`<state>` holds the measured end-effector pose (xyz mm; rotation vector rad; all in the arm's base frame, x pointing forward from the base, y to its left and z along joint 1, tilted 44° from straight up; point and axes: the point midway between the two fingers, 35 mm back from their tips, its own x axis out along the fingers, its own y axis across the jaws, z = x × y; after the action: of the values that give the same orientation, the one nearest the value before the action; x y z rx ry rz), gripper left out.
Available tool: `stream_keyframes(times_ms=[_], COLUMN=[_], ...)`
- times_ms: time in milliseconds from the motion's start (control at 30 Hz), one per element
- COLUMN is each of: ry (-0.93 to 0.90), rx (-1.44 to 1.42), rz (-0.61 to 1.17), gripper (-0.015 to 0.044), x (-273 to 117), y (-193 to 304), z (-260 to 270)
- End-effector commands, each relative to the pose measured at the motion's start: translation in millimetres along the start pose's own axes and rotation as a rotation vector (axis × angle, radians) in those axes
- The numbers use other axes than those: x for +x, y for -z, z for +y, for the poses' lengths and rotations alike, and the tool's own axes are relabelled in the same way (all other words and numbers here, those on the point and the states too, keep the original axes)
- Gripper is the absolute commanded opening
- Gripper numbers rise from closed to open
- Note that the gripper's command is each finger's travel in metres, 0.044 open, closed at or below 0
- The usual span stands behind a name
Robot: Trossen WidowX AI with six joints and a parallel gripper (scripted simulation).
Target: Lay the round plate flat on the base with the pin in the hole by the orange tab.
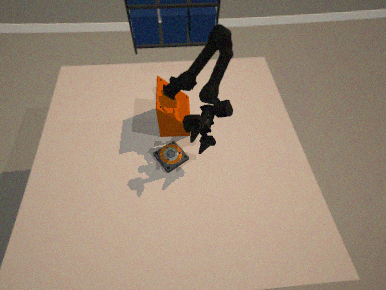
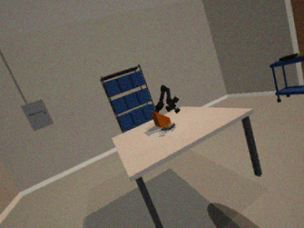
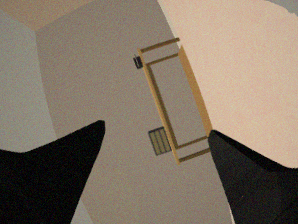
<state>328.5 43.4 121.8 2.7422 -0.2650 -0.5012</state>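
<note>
Wrist view shows my two fingers as dark wedges at the lower corners, spread wide with nothing between them; past them I see only the floor, a wooden frame and part of the tabletop, so my camera points out into the room, not at the work. My gripper is released and holds nothing.

From the top view my jaws hang tips-down just beside the right edge of the orange block, near the fixture but apart from it. The base lies on the table just in front of the block, down and to the left of my fingertips. On it sits the round plate, grey with an orange ring or mark near its middle. At this size I cannot make out the pin, the hole or the orange tab separately, nor see the tilt.

I judge the plate to be a stiff, light disc, probably smooth, captured on its post so it can turn but not slide sideways. It should not bend or break, but a thin rim gives my fingers little to bite on, and squeezing across it may press it harder onto the pin. The tab looks like the best purchase: I would pinch or nudge it to turn the plate about the post until the hole drops over the pin, then pull away.
</note>
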Motion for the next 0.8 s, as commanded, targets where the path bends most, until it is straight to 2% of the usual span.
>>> stream_keyframes(times_ms=[0,233,300,467,600,767], ry=[0.005,0.254,0.289,0.581,0.743,1.061], rx=[-0.019,-0.695,-0.761,-1.194,-1.378,-1.665], rz=[-0.005,-0.165,-0.175,-0.186,-0.145,0.051], gripper=[0.0374,0.0190,0.0137,0.0006,0.0000,0.0000], x=[1,35,38,53,58,62], y=[-1,-35,-39,-71,-86,-115], z=[-1,-20,-21,-31,-33,-35])
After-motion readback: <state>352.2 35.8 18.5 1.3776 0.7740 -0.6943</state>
